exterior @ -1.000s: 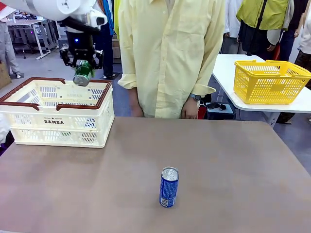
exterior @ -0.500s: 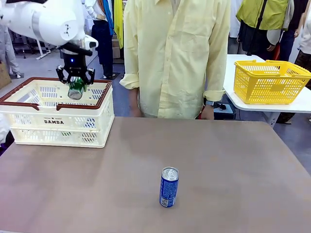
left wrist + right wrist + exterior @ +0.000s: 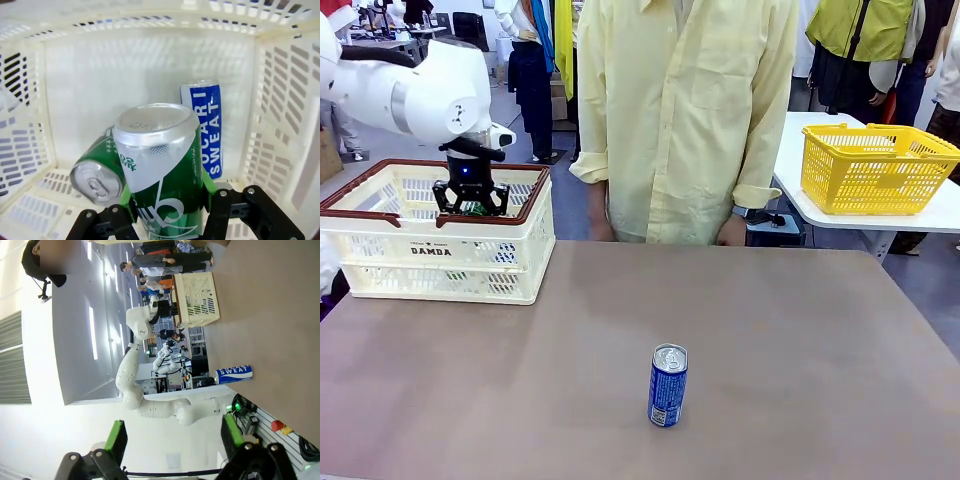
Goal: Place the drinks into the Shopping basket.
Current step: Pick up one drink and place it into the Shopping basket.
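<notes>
My left pincer grips a slim green aluminium can, now lowered inside the cream slotted Shopping basket at the counter's far left; a second ago it hung above the rim. Two cans already lie below. A blue can waits near centre. My right pincer stands open, empty.
</notes>
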Motion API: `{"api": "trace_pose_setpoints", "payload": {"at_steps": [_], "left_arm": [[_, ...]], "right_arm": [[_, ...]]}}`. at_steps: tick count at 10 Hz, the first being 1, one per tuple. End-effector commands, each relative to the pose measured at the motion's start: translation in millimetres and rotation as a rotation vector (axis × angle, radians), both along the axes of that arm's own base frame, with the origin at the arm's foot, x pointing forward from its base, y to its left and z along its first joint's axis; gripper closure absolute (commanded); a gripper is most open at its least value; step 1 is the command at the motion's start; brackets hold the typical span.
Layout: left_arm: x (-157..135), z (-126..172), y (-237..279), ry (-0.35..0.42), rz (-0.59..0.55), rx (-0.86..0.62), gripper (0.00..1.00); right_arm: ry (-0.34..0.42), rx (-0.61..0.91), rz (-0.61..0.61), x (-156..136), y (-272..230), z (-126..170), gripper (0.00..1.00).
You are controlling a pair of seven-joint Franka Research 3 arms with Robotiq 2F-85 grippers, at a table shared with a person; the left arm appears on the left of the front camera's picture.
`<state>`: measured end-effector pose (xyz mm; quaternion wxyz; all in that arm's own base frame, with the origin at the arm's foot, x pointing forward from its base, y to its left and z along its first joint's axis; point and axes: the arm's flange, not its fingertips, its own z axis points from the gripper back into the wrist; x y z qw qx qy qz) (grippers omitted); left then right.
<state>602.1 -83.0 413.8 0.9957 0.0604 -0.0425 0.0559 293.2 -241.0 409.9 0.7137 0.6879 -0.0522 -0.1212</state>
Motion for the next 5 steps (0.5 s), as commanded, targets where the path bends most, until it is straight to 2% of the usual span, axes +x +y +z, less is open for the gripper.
{"api": "trace_pose_setpoints", "payload": {"at_steps": [1,3,5], "left_arm": [[0.5,-12.5,8.4,-0.021,0.000,-0.037,1.00],[4.1,-13.0,8.3,-0.057,-0.042,-0.087,1.00],[8.9,-14.8,8.7,-0.029,-0.045,-0.087,1.00]], "right_arm": [[0.011,0.007,0.000,-1.6,1.4,4.2,0.00],[0.011,0.007,0.000,-1.6,1.4,4.2,0.00],[0.011,0.007,0.000,-1.6,1.4,4.2,0.00]]}}
